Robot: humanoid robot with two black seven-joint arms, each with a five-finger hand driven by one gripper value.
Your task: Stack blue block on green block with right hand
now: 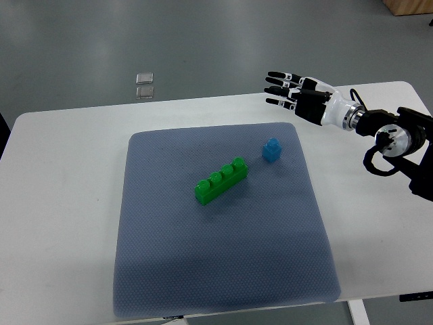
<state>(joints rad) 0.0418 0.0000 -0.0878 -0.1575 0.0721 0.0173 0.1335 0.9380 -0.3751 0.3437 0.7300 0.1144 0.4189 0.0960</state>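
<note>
One blue-grey mat (223,271) covers white table (61,203).

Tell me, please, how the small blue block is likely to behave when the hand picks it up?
The blue block looks like moulded plastic, so probably rigid and light. Its glossy sides may slip between fingers. Small and squat on the grey mat, it seems unlikely to roll but could slide if nudged.

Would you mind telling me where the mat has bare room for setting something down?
The grey-blue mat is bare across its near half and left side, below and left of the long green studded block. It is crowded only toward the far right corner, where the small blue block sits close beside the green one.
</note>
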